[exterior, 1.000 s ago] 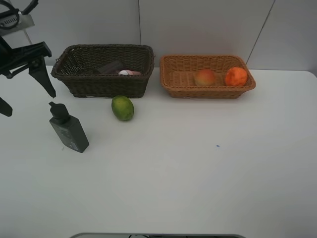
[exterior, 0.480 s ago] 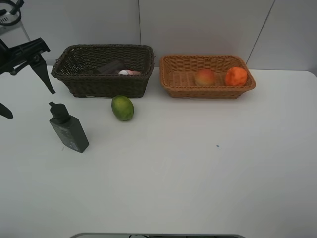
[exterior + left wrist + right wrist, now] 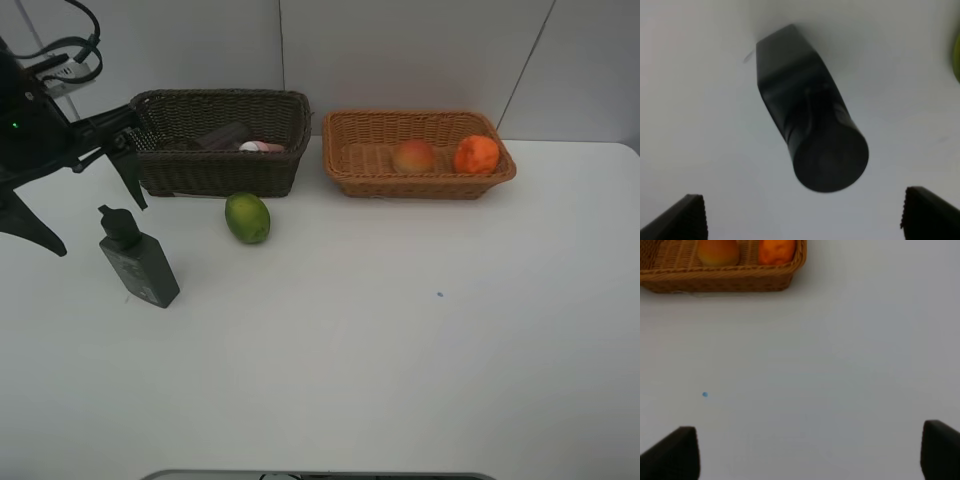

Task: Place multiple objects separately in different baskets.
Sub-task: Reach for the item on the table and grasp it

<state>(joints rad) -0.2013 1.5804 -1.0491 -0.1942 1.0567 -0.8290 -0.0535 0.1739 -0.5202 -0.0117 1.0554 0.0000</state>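
The left jaws stand wide above the dark grey-green bottle (image 3: 140, 268), which is upright on the desk (image 3: 400, 340) (nothing is gripped). The green citrus (image 3: 247, 217) lies just in front of the dark brown basket (image 3: 215, 178). The peach (image 3: 415, 156) and orange (image 3: 476, 154) sit in the tan basket (image 3: 420, 187). The right jaws are wide open and empty over the desk.

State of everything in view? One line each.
grey bottle, upright on table, not gripped
citrus, on table, outside both baskets
peach, in tan basket
orange, in tan basket
pink bottle, lying in dark basket
cup, in dark basket, pose unclear
left gripper, open, empty, above grey bottle
right gripper, open, empty, over table
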